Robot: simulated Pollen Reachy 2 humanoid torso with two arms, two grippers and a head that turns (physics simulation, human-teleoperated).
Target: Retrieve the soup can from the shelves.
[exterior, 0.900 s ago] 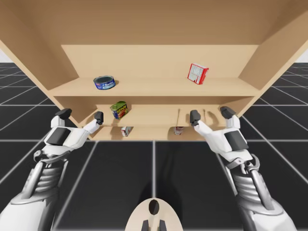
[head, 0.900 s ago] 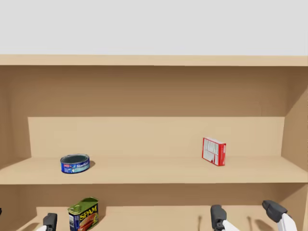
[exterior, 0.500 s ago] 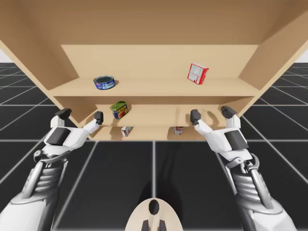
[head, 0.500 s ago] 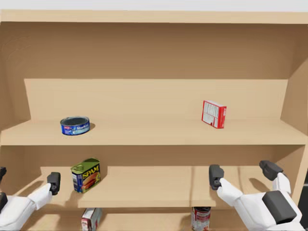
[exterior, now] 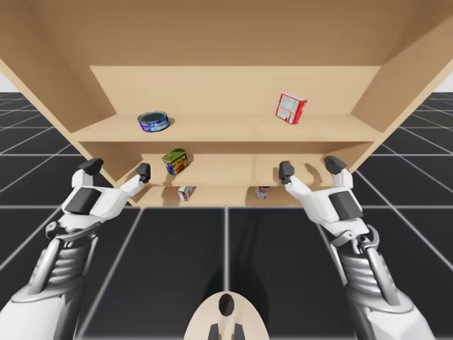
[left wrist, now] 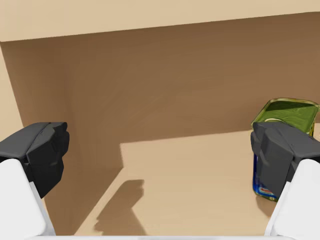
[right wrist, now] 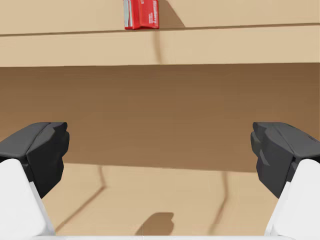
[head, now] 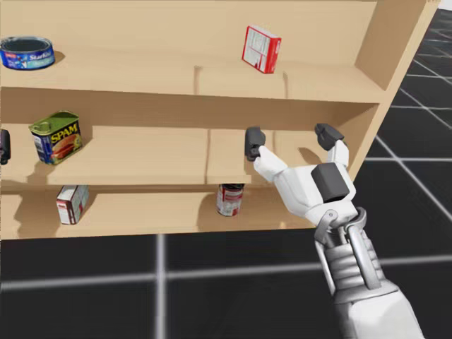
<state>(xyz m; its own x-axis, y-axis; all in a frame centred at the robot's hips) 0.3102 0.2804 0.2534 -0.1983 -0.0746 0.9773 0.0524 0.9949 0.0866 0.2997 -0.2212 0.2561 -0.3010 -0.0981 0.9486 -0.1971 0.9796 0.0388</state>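
The soup can (exterior: 263,191) (head: 230,198), red and white, stands upright on the lowest shelf, right of centre. My right gripper (exterior: 310,168) (head: 290,139) (right wrist: 160,150) is open at the front of the middle shelf, above the can and slightly to its right, with nothing between its fingers. In the right wrist view only the middle shelf's back wall lies ahead of the fingers. My left gripper (exterior: 117,168) (left wrist: 160,150) is open at the left end of the middle shelf, holding nothing. A green and yellow can (left wrist: 285,112) stands just beyond its right finger.
On the top shelf sit a flat blue can (exterior: 153,121) (head: 27,53) and a red box (exterior: 291,108) (head: 260,49) (right wrist: 141,14). The green and yellow can (exterior: 174,161) (head: 56,136) is on the middle shelf. A small red and white box (exterior: 185,193) (head: 71,203) stands on the lowest shelf.
My head has turned down and to the right, bringing the lowest shelf and soup can into the head view. Both arms have hardly moved; both grippers remain open.
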